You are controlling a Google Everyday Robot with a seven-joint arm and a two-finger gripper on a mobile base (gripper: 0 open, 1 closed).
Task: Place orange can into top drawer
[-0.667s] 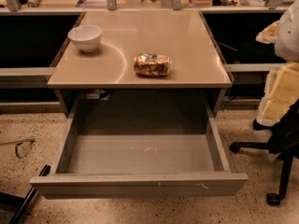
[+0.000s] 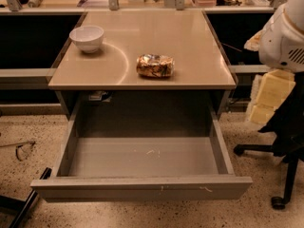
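The orange can (image 2: pixel 155 65) lies on its side on the beige tabletop (image 2: pixel 190 37), near the front edge and a little right of the middle. The top drawer (image 2: pixel 142 186) below it is pulled fully out, with a bare grey floor that has scuffed whitish marks. A white part of my arm (image 2: pixel 285 37) shows at the right edge, right of the table and level with the tabletop. My gripper is in view.
A white bowl (image 2: pixel 86 38) stands at the tabletop's left rear. Yellowish foam blocks (image 2: pixel 268 96) hang from my arm, and a black office chair base (image 2: pixel 280 175) sits to the right of the drawer. A black bar (image 2: pixel 23 205) lies on the floor at the lower left.
The white arm part at the right edge has shifted slightly left into view. The can, bowl and drawer have not moved.
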